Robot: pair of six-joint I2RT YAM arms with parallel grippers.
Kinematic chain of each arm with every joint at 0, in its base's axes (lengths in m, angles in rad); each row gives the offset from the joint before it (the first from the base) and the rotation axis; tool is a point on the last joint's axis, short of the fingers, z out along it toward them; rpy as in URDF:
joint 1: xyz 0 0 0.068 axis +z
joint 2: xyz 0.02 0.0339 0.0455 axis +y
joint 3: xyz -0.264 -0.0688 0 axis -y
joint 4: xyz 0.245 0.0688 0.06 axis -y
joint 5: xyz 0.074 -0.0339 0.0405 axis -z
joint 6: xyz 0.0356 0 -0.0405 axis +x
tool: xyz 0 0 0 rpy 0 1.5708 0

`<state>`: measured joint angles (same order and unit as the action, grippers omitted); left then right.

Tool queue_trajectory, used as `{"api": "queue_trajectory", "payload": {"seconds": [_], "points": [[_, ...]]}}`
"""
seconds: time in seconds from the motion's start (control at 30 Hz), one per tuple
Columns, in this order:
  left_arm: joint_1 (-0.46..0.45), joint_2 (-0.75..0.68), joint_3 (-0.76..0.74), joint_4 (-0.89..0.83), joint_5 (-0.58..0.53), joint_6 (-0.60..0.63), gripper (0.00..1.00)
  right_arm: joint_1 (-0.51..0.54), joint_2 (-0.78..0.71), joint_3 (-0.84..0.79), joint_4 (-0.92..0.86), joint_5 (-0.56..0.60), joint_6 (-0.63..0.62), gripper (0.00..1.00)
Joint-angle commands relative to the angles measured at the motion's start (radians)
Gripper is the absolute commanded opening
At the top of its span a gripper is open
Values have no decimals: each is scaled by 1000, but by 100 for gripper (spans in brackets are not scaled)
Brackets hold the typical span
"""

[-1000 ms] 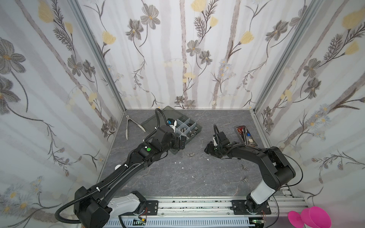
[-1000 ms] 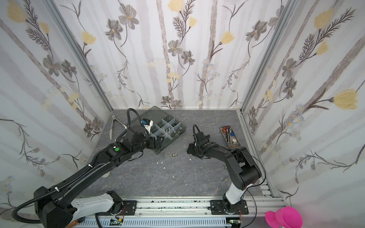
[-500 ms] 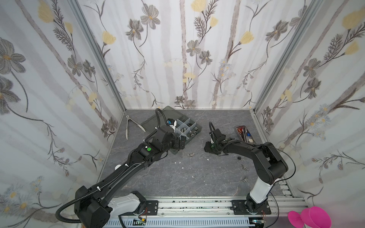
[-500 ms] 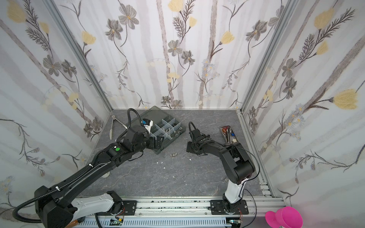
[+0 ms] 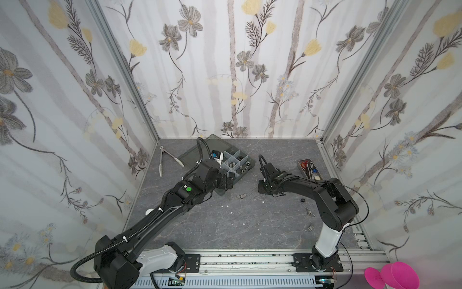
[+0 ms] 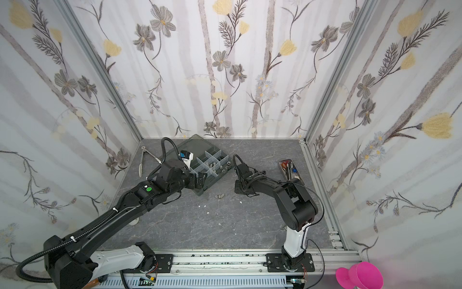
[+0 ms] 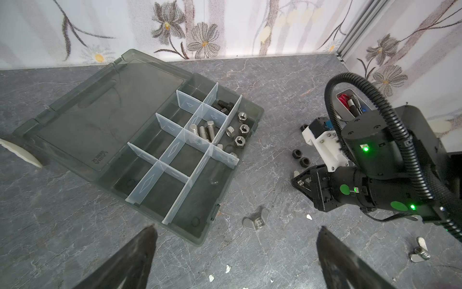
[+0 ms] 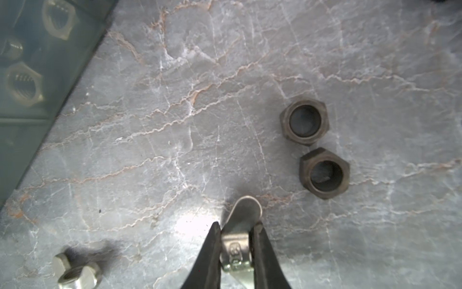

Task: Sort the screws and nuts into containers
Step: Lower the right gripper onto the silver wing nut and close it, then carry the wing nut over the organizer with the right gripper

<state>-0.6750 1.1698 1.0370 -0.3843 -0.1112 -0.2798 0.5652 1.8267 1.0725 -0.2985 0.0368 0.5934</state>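
R end effector (image 8: 236, 250) clenched on wing nut (image 8: 246, 212) down at desk (image 8: 175, 125), near 2 black nuts (image 8: 305, 122). L end effector (image 7: 236, 228) released, wide, by box (image 7: 200, 232) corner. Screws (image 7: 207, 131) & silver nuts (image 7: 241, 128) in adjoining box compartments. Spare wing nut (image 7: 255, 221) on desk beside box.

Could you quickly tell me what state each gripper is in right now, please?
Left gripper: open, empty.
Right gripper: shut on a silver wing nut.

screws (image 7: 205, 131): silver, flat in a box (image 7: 207, 225) compartment | nuts (image 7: 240, 128): silver, neighbouring compartment | black nuts (image 8: 285, 122): several, on table (image 8: 200, 112)
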Motion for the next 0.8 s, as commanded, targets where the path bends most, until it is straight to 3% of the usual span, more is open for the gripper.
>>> {"api": "queue_trajectory", "payload": {"seconds": [0.0,0.37,0.77], "points": [[1,-3,-3,25,-18,9,100,4,5,4,-42,20,-5,11],[20,-34,-18,47,-42,-2,100,22,-49,74,-10,-34,-17,8],[29,-59,-26,55,-79,-6,100,81,32,305,8,-129,-26,9]]}}
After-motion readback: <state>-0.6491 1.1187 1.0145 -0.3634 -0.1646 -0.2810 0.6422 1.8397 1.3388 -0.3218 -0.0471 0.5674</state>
